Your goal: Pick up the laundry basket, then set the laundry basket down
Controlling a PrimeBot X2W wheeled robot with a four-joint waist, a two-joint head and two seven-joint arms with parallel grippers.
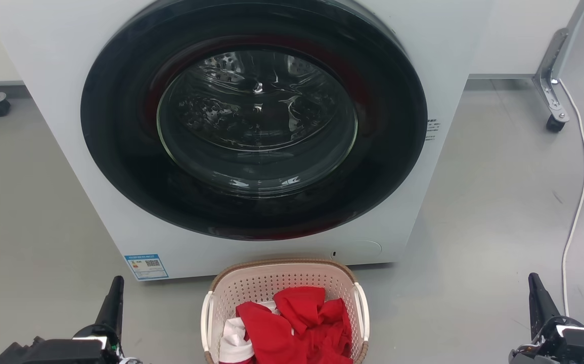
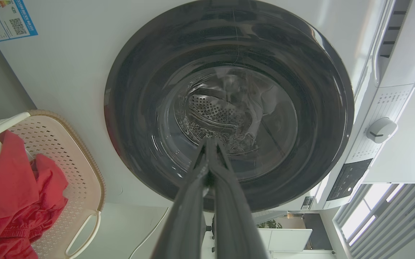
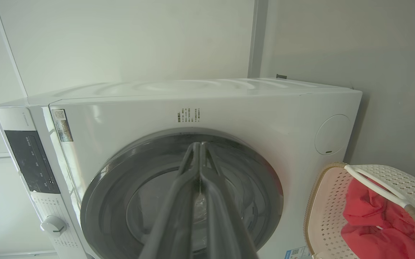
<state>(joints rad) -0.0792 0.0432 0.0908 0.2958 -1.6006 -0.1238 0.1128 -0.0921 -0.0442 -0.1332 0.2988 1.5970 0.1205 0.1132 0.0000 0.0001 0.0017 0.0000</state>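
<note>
- The laundry basket [image 1: 261, 289] stands on the grey floor [image 1: 499, 217], just in front of the white front-loading washing machine [image 1: 54, 76] and below its round dark door [image 1: 120, 151].
- The basket is cream-white with perforated walls, a brown woven-look rim and a white handle on each side.
- Crumpled red clothes [image 1: 302, 323] fill the basket, with a piece of white cloth [image 1: 231, 339] beside them on the robot's left.
- The washer door is closed. The perforated steel drum [image 2: 211, 111] shows through the glass.
- A blue energy label [image 1: 146, 266] sits on the lower corner of the washer's front, near the basket.
- The left gripper [image 1: 116, 285] is low at the robot's left, apart from the basket and pointing toward the washer. In the left wrist view its fingers [image 2: 189, 201] meet at the tips, so the jaws are together and hold nothing.
- The right gripper [image 1: 535, 288] is low at the robot's right, well apart from the basket. In the right wrist view its fingers [image 3: 221, 216] also meet at the tips, so these jaws are together and empty too.
- The basket lies between the two grippers, and neither touches it.
- A white cable [image 1: 582, 177] runs along the floor at the robot's right, past a metal leg with a caster [image 1: 554, 124].
- A white knob [image 2: 381, 130] and a dark control panel [image 2: 347, 180] sit on the washer's upper front.
</note>
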